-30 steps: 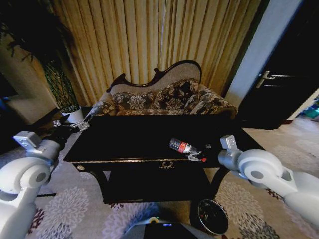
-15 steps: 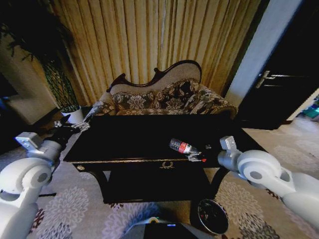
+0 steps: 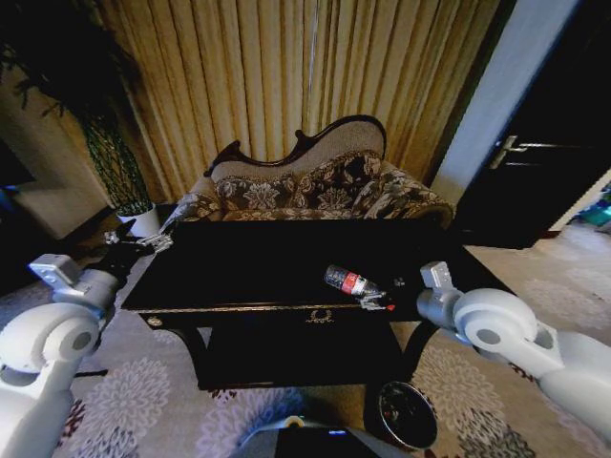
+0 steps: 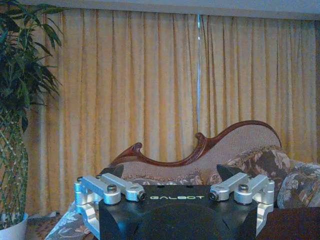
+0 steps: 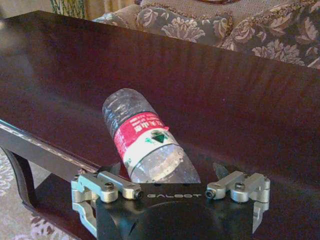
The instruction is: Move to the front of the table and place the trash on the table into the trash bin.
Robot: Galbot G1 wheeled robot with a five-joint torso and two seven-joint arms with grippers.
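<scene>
The black trash bin [image 3: 408,413] stands on the floor just before the dark console table [image 3: 248,262]. At the table's front edge, the right gripper [image 3: 377,301] spreads its jaws around the lying red-labelled water bottle [image 3: 347,281]. Off its far left corner, the left gripper [image 3: 141,242] hovers, fingers parted.

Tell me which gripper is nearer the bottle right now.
Right. The right gripper is at the cap end of the bottle, fingers either side of it. The left gripper hovers off the table's far left end.

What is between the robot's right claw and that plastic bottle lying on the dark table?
Nothing visible: the right end effector sits right at the cap end of the clear plastic bottle with red-white label, on the near-black wooden table.
</scene>
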